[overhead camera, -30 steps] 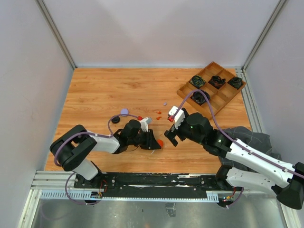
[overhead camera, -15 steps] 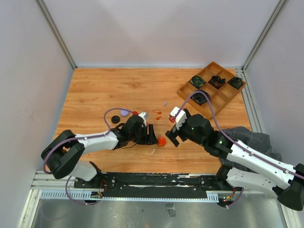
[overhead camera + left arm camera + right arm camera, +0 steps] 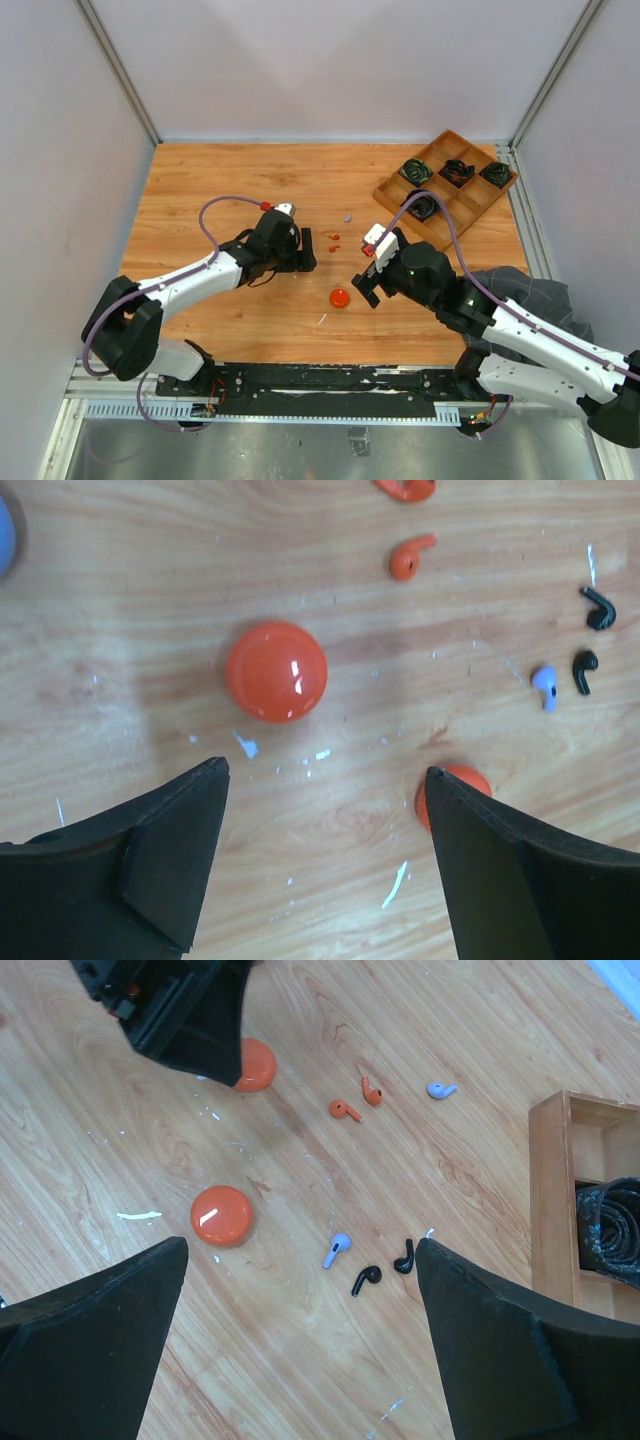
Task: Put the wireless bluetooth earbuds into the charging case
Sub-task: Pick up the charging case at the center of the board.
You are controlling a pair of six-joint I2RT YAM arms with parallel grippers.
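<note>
Your right pincer [image 3: 300, 1243] is nearer: spread wide and empty, it has the lilac earbud [image 3: 336, 1249] and two black earbuds [image 3: 366, 1279] on the bench [image 3: 480, 1020] just ahead, between its fingers. Your left pincer [image 3: 326, 768], also wide and empty, has them off to its right.

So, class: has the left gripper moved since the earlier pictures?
Yes. The left gripper drew away from the orange disc, toward the table's far edge.

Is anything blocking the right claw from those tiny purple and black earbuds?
Nothing visible does. The open right claw points at the lilac earbud and two black earbuds, lying loose on the table; the orange disc sits off to the side.
</note>
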